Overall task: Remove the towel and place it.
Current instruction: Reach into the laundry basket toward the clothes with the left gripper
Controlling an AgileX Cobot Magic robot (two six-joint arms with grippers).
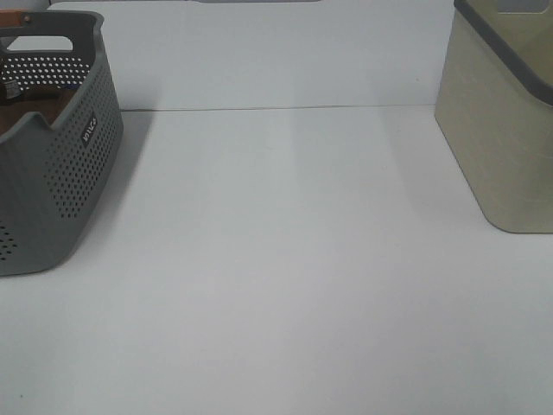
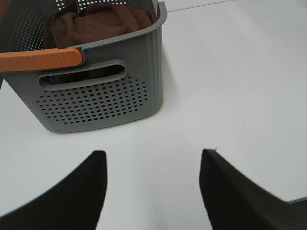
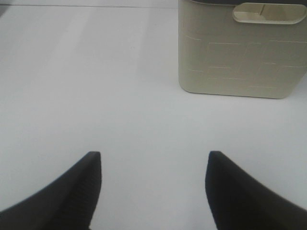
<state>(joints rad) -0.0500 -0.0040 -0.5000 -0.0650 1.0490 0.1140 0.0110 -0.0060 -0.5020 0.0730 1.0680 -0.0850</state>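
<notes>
The dark reddish-brown towel (image 2: 93, 24) lies bunched inside a grey perforated basket (image 2: 96, 100) with an orange handle (image 2: 41, 59). In the high view only a brown strip of the towel (image 1: 26, 111) shows over the rim of the basket (image 1: 65, 164) at the far left. My left gripper (image 2: 152, 163) is open and empty above the white table, a short way in front of the basket. My right gripper (image 3: 153, 163) is open and empty above the table, facing a beige bin (image 3: 242, 52). Neither gripper shows in the high view.
The beige bin (image 1: 505, 121) with a dark grey rim stands at the right edge of the high view. The white table (image 1: 285, 259) stretches between basket and bin. A white wall (image 1: 276, 52) closes the back.
</notes>
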